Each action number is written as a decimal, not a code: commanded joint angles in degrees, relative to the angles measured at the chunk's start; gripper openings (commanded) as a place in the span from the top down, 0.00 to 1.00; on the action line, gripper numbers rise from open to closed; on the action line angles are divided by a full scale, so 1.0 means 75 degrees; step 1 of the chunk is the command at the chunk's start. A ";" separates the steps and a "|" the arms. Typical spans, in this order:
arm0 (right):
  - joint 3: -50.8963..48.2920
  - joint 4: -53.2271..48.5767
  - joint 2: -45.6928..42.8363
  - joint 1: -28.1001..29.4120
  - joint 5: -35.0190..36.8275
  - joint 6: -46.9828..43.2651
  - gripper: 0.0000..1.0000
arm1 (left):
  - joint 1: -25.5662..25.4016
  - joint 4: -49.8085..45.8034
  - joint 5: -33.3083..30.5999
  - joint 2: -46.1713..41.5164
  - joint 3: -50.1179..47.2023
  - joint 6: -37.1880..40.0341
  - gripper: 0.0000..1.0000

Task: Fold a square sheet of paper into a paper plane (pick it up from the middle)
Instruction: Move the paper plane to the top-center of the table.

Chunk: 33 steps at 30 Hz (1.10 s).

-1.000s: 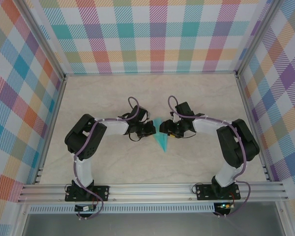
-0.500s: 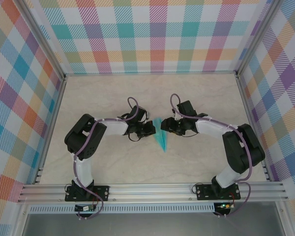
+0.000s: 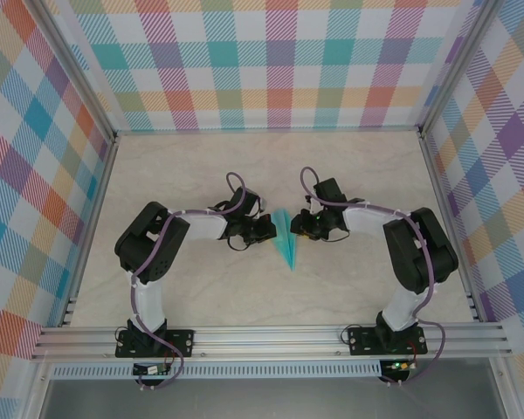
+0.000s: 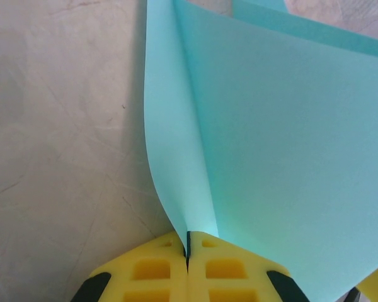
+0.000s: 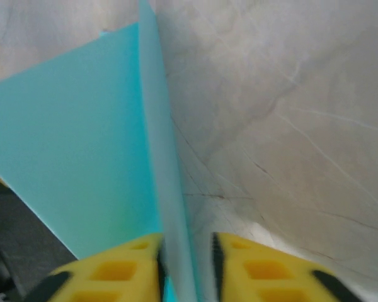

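Left gripper (image 4: 187, 251) stays pinched tight on the paper plane (image 3: 286, 242), which sits between both grippers at the middle of the table (image 3: 201, 166), unmoved. Right gripper (image 5: 187, 251) has narrowed around it, with a slim gap still showing.

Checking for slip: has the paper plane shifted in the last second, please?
No. The paper plane lies where it lay, its tip no nearer the front rail.

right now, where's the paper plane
In the top view the paper plane is mid-table, tip toward the near edge, between the left gripper, shut on its left side, and the right gripper, whose open jaws straddle its right flap.
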 commanded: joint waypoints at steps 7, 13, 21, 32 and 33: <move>-0.0001 -0.0499 -0.0137 -0.0028 0.0813 0.0083 0.91 | 0.0153 0.0243 -0.0376 0.0226 -0.0253 -0.0073 1.00; 0.0029 -0.0792 -0.0094 -0.0022 0.1122 0.0234 0.90 | 0.0153 0.0348 -0.0411 0.0272 -0.0346 -0.0170 1.00; 0.0113 -0.1122 -0.0263 -0.0027 0.1070 0.0396 0.77 | 0.0154 0.0490 -0.0252 0.0330 -0.0326 -0.0203 1.00; -0.0165 -0.1296 -0.1616 0.0297 0.0404 0.0070 0.61 | 0.0153 0.0564 0.0013 0.0425 -0.0176 -0.0129 1.00; -0.0189 -0.1291 -0.1607 0.0380 0.0368 0.0087 0.62 | 0.0153 0.0558 0.0022 0.0446 -0.0165 -0.0123 1.00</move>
